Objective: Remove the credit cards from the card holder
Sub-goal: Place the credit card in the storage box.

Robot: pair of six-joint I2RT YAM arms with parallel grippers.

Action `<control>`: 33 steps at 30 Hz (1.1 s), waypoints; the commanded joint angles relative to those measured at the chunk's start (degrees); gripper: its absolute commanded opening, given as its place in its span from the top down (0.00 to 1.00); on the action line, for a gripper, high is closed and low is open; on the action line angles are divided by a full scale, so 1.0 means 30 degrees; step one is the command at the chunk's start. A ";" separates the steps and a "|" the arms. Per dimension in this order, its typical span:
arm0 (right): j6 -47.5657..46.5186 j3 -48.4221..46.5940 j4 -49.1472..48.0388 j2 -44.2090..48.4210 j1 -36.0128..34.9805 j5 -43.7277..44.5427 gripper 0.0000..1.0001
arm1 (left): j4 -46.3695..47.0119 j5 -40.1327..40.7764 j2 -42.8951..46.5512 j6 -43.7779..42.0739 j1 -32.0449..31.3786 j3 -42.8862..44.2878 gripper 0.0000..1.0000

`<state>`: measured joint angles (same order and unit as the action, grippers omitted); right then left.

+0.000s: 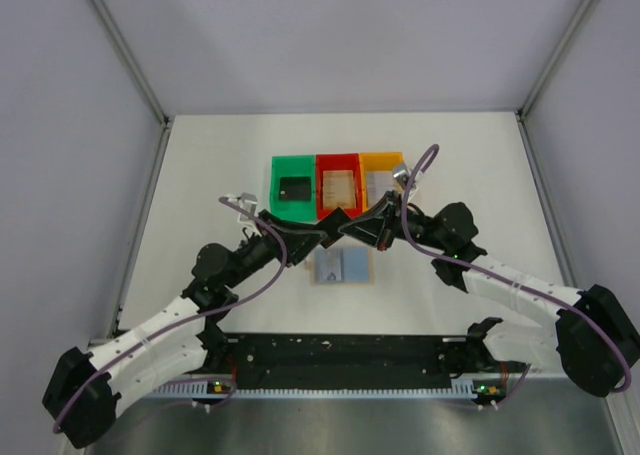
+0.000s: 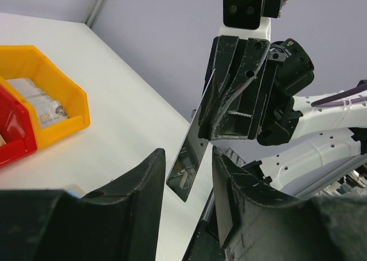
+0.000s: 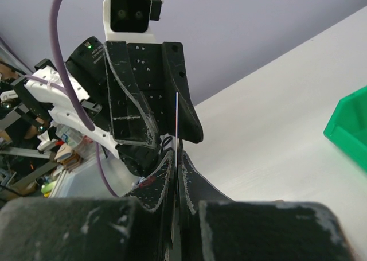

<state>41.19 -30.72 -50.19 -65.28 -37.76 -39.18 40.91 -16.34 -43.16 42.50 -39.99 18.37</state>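
Observation:
The card holder (image 1: pixel 342 268) lies open on the table, its light blue inside facing up, just below where the two grippers meet. My right gripper (image 3: pixel 176 149) is shut on a dark glossy credit card (image 2: pixel 189 158), which it holds in the air above the holder. In the right wrist view the card (image 3: pixel 176 120) shows only as a thin edge. My left gripper (image 2: pixel 186 152) faces the right one (image 2: pixel 207 129). Its fingers stand on either side of the card's free end, with a gap on each side. In the top view the card shows between the left gripper (image 1: pixel 325 230) and the right gripper (image 1: pixel 355 225).
Three plastic bins stand in a row behind the holder: green (image 1: pixel 292 185) with a dark card inside, red (image 1: pixel 338 183) with a tan card, orange (image 1: pixel 380 175) with a silvery item. The orange bin (image 2: pixel 51 94) lies right of my left gripper. Grey walls enclose the table.

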 commanded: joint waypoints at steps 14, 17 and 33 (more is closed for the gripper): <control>-0.0956 -0.0307 0.0179 0.0313 -0.0246 -0.1559 1.00 | -0.6680 -0.7733 -0.0876 -0.2205 0.3455 0.5472 0.55; -0.0985 -0.0365 0.0208 0.0255 -0.0246 -0.1735 1.00 | -0.9438 -0.8993 -0.1462 -0.3587 0.3427 0.6998 0.55; -0.1103 -0.0512 0.0237 0.0050 -0.0305 -0.2175 1.00 | -1.8113 -1.0137 -0.4216 -0.9065 0.3515 1.1306 0.61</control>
<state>39.09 -30.74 -48.16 -65.30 -37.78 -44.51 -7.55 -42.44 -54.59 21.91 -29.71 48.10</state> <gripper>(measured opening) 0.006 0.422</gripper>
